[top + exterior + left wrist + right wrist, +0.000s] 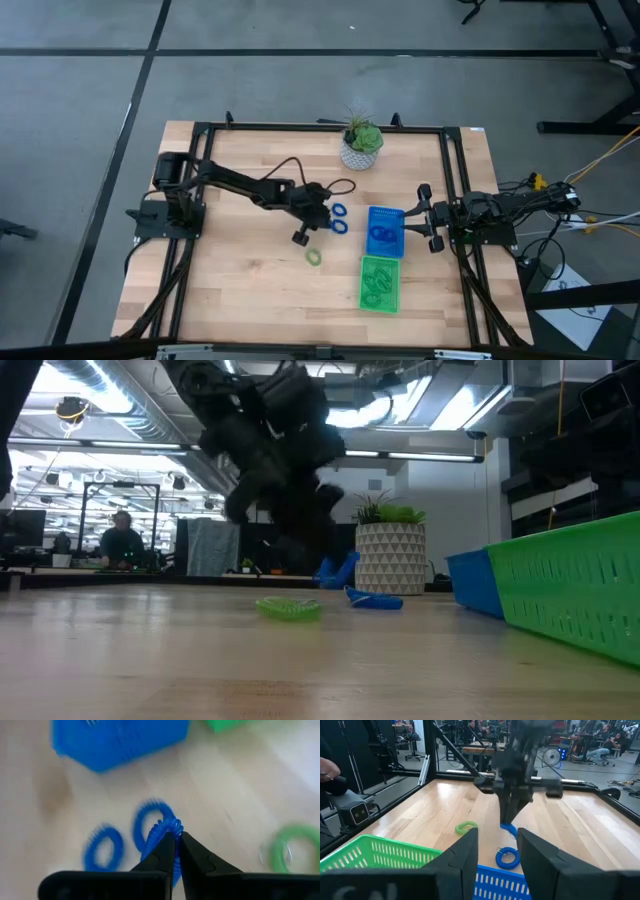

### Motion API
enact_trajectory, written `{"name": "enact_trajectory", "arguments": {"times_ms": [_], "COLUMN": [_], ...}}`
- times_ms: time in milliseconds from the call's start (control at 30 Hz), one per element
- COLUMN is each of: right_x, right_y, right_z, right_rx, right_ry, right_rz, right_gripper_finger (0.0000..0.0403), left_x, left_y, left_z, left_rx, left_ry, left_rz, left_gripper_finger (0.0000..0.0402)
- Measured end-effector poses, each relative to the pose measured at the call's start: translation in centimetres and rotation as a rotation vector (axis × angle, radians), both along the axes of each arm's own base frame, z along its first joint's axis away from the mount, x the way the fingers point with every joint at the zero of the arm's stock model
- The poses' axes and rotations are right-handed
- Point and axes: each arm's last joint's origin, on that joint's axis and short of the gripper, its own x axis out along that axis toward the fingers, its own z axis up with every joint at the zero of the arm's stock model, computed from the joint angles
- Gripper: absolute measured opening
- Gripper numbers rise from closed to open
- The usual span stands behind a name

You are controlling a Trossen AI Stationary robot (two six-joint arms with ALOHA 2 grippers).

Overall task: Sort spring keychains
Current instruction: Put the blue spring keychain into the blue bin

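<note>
- On the table's right side, I am seeing the blue tray (pixel 385 231) already holding blue coils and, nearer than it, the green tray (pixel 379 283) already holding green ones, so a good part of the sorting is looking done; I cannot count the coils inside either tray.
- Left of the blue tray, four spring keychains are lying outside the trays: three blue ones and one green one.
- I am holding the left gripper (pixel 176 836) pinched together on one blue keychain (pixel 164 834); the fingertips are closed on its coil, which is looking lifted or just leaving the wood.
- I am watching the other two blue keychains (pixel 103 847) lying flat just beside the gripped one, touching nothing but the table.
- I am noting the green keychain (pixel 315 257) lying alone on the wood, nearer than the blue ones and left of the green tray.
- I am keeping the right gripper (pixel 496 851) waiting by the right edge of the blue tray, its fingers apart and holding nothing.
- I am judging the remaining work as carrying this blue coil into the blue tray, then the other two blue ones, then the green one into the green tray.
- I am minding the potted plant (pixel 361 143) at the far edge, well apart from the work.
</note>
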Motion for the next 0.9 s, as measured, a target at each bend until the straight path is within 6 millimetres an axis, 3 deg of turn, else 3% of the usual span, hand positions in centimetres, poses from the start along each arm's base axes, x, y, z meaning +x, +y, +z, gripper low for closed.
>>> {"name": "enact_trajectory", "arguments": {"times_ms": [300, 433, 700, 900], "right_x": [0.0, 0.0, 0.0, 0.0], "right_y": [0.0, 0.0, 0.0, 0.0], "right_z": [0.0, 0.0, 0.0, 0.0], "right_rx": [0.0, 0.0, 0.0, 0.0], "right_ry": [0.0, 0.0, 0.0, 0.0], "right_rz": [0.0, 0.0, 0.0, 0.0], "right_gripper_finger": [0.0136, 0.0136, 0.0136, 0.0136], "left_x": [1.4, 2.3, 3.6, 5.7], "left_y": [-0.4, -1.5, -4.1, -5.3], "left_z": [2.5, 3.6, 2.4, 2.0], "left_rx": [-0.086, -0.166, -0.174, -0.171], "left_ry": [-0.278, -0.438, -0.6, -0.619], "left_rz": [-0.106, -0.187, -0.29, -0.321], "left_gripper_finger": [0.0008, 0.0009, 0.0008, 0.0007]}}
